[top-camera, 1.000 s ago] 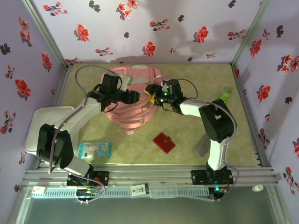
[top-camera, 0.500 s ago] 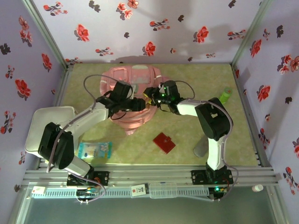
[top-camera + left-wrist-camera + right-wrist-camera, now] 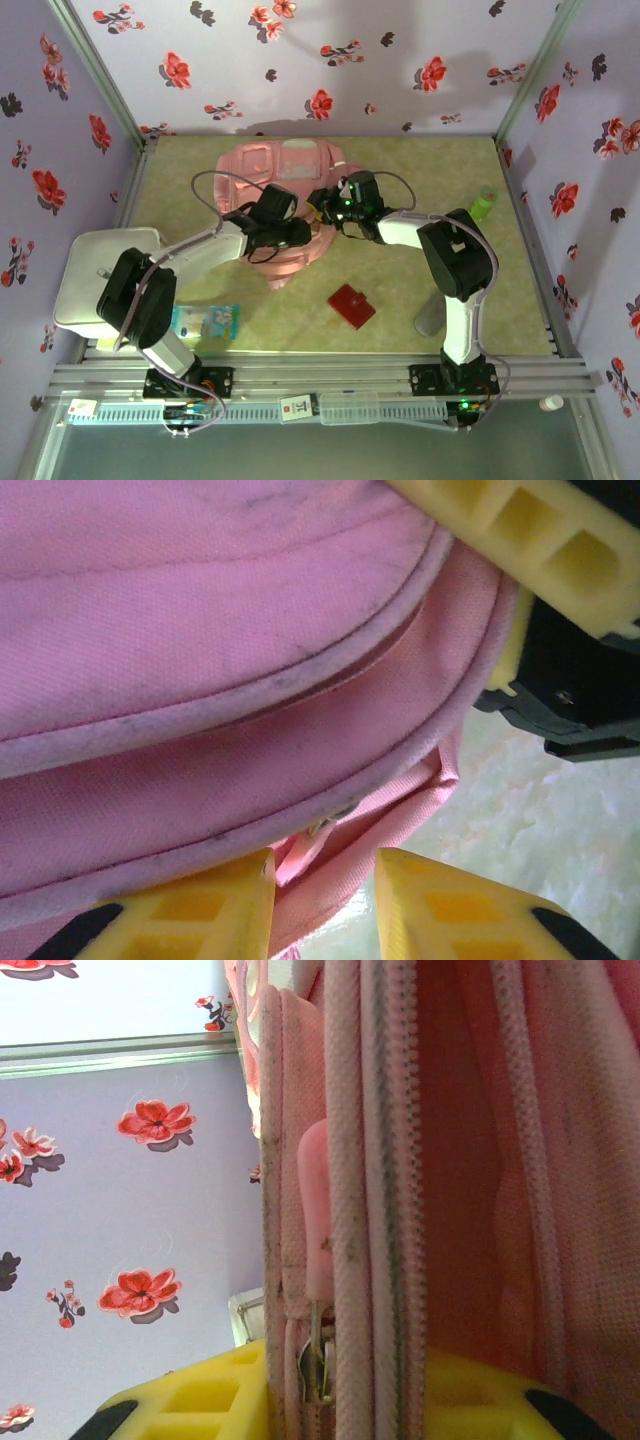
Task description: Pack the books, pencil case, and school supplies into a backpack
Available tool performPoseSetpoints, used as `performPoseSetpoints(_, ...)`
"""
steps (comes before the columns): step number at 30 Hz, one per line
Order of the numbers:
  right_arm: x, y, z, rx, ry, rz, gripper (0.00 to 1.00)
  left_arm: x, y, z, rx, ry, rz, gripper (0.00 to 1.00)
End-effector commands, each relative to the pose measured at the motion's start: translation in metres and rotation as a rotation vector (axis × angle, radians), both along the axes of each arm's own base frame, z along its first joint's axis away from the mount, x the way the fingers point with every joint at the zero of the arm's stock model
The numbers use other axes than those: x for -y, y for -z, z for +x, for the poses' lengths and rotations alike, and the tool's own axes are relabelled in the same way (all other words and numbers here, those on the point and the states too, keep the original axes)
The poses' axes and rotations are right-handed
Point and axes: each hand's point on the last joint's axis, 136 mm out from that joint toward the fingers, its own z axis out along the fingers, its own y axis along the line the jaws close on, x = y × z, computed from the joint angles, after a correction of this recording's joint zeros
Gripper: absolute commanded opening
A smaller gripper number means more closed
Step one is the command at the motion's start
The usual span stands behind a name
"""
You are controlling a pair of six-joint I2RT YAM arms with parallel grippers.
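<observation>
Backpack (image 3: 290, 170), pale pink and probably limp and light, slumps just beyond the red square piece (image 3: 351, 305); its zip edge looks the firmest handhold. Right gripper (image 3: 345, 1365) is clamped on that edge; left gripper (image 3: 322, 862) straddles a fabric fold, pinch unclear. Starry blue book (image 3: 205, 321) lies left of the red piece, grey pouch (image 3: 432, 318) right, neither blocking.

Large soft fabric backpack (image 3: 290, 165): pale pink, with a lighter patch on top. Its seams are smudged dark in the left wrist view, and the zip tape is pink with a grey line.
Flat square piece (image 3: 351, 306): red, dark clasp.
Thin paperback book (image 3: 205, 320): blue, pale picture cover.
Oblong soft pouch (image 3: 432, 320): grey.
Tabletop (image 3: 420, 180): mottled yellow-green.
Walls (image 3: 380, 40): lilac, printed with red and dark flowers.
Left gripper (image 3: 322, 880) and right gripper (image 3: 345, 1400): yellow fingers with black insets.
</observation>
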Motion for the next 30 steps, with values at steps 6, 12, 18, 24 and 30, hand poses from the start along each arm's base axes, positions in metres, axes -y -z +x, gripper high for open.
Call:
performPoseSetpoints(6, -0.015, -0.020, -0.002, 0.056, -0.048, 0.032, 0.28, 0.008, 0.006, 0.014, 0.047, -0.016, -0.004, 0.29)
performPoseSetpoints(12, -0.016, -0.020, -0.002, 0.056, -0.051, 0.044, 0.27, 0.010, 0.012, 0.017, 0.041, -0.024, -0.002, 0.25)
performPoseSetpoints(18, -0.014, -0.019, -0.002, 0.059, -0.044, 0.038, 0.25, 0.003, 0.008, 0.021, 0.064, -0.056, 0.019, 0.12)
performPoseSetpoints(24, 0.001, -0.011, 0.008, 0.064, 0.018, 0.017, 0.20, -0.011, 0.000, 0.017, 0.090, -0.053, 0.083, 0.00)
performPoseSetpoints(30, 0.017, -0.013, 0.021, 0.077, 0.087, 0.047, 0.15, -0.032, 0.002, 0.011, 0.086, -0.068, 0.145, 0.00)
